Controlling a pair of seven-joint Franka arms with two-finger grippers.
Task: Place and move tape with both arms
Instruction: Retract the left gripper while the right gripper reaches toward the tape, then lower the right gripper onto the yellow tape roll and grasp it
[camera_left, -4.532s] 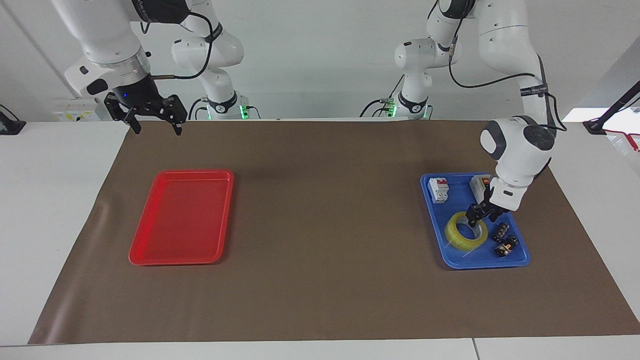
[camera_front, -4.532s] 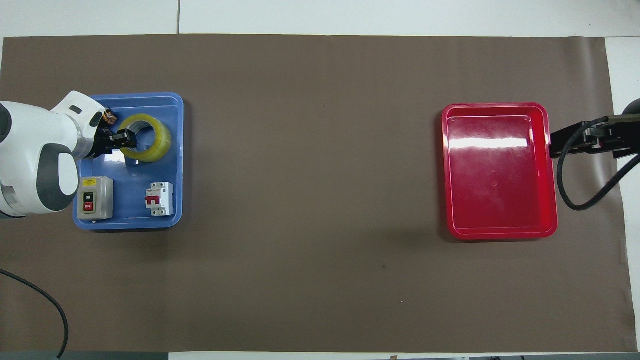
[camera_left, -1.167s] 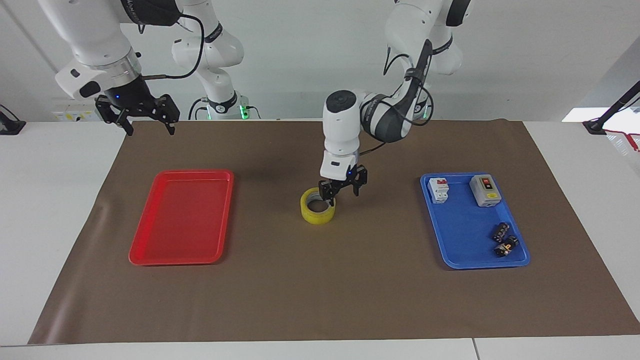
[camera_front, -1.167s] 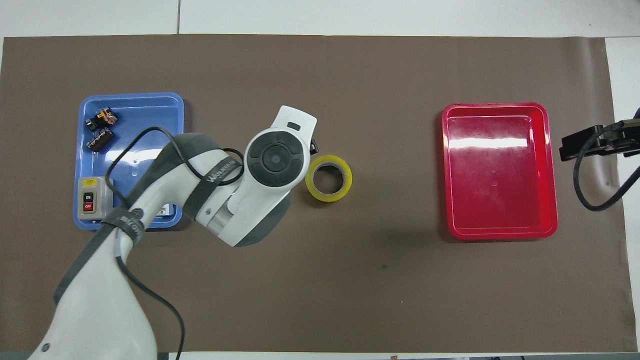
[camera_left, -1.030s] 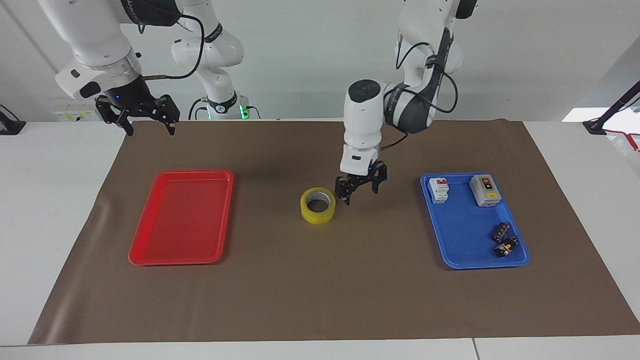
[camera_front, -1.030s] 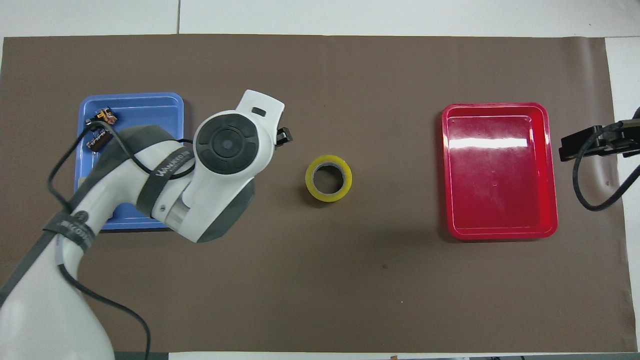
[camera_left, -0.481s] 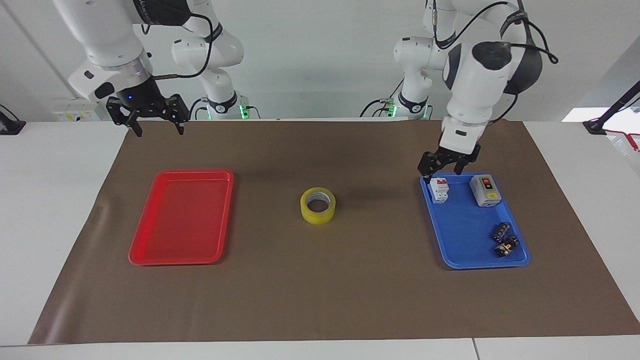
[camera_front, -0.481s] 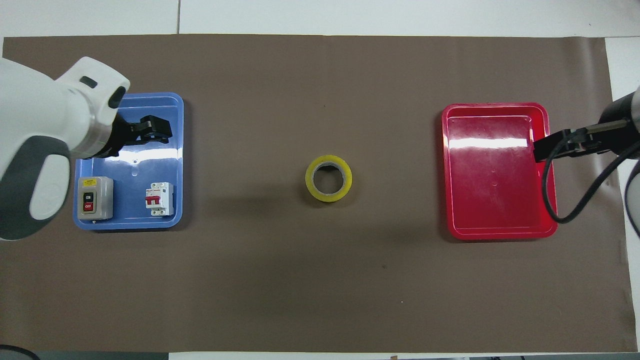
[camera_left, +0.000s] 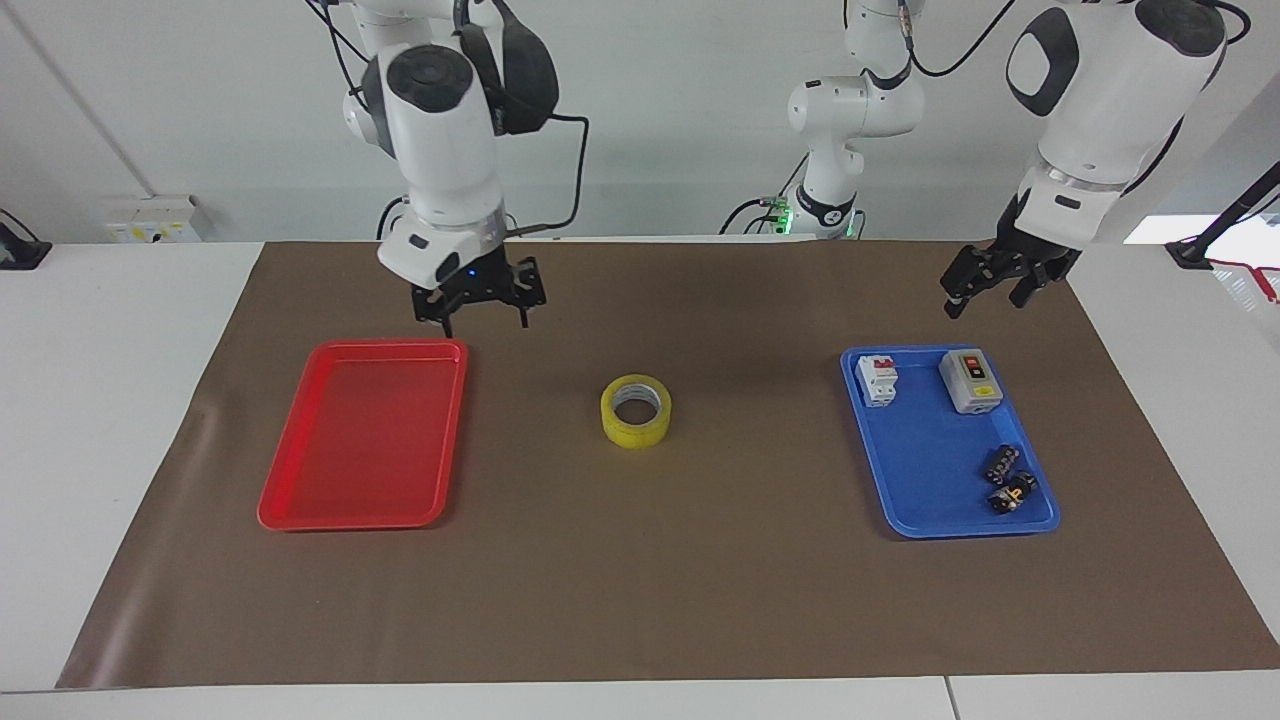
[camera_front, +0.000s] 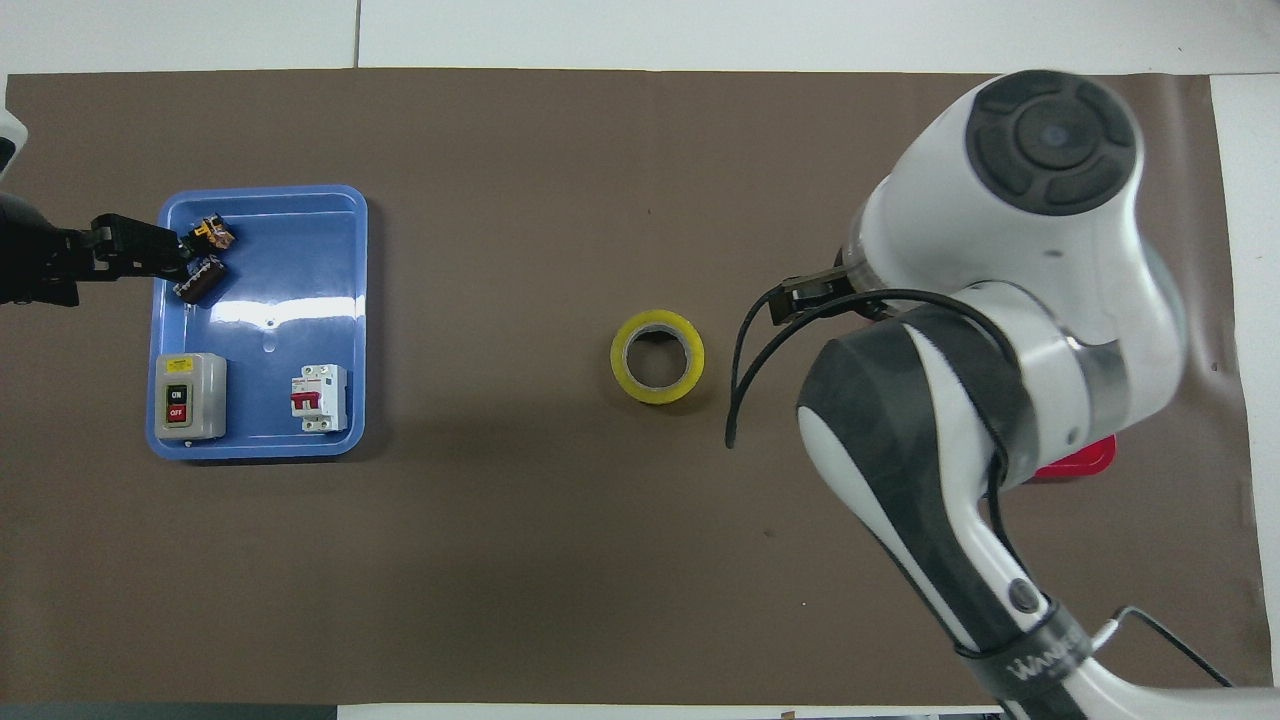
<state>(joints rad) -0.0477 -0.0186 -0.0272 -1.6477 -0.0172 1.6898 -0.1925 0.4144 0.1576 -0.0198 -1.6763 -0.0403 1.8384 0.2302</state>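
**A:** What differs from half a second ago?

**B:** The right arm's tool (camera_left: 480, 305) has swung in from the edge of the brown paper mat (camera_left: 660, 590) at its own end of the desk (camera_left: 120, 400). It now hangs over the mat between the roll of tape and the flat red plastic tray (camera_left: 362, 435). In the overhead view that arm hides most of the tray. The left arm's tool (camera_left: 990, 285) has lifted away from the shallow blue plastic tray (camera_left: 935, 460). It now hangs over the mat near that tray's outer edge, toward the left arm's end of the desk.

**A:** State of each tool?

**B:** Both tools stand with their fingers spread, and neither holds anything.

**A:** Where is the task's thing?

**B:** The ring-shaped roll of translucent yellow packing tape (camera_left: 636, 410) lies flat on the mat at mid-desk, between the two trays, with its hole facing up. It has not shifted. It is apart from both tools: the right arm's tool is near it, toward the red tray, and the left arm's tool is well apart from it.

**A:** What is in the blue tray?

**B:** A white circuit breaker with a red lever (camera_left: 878, 380), a grey on/off switch box (camera_left: 970, 380) and two small dark parts (camera_left: 1008, 480), all unmoved.
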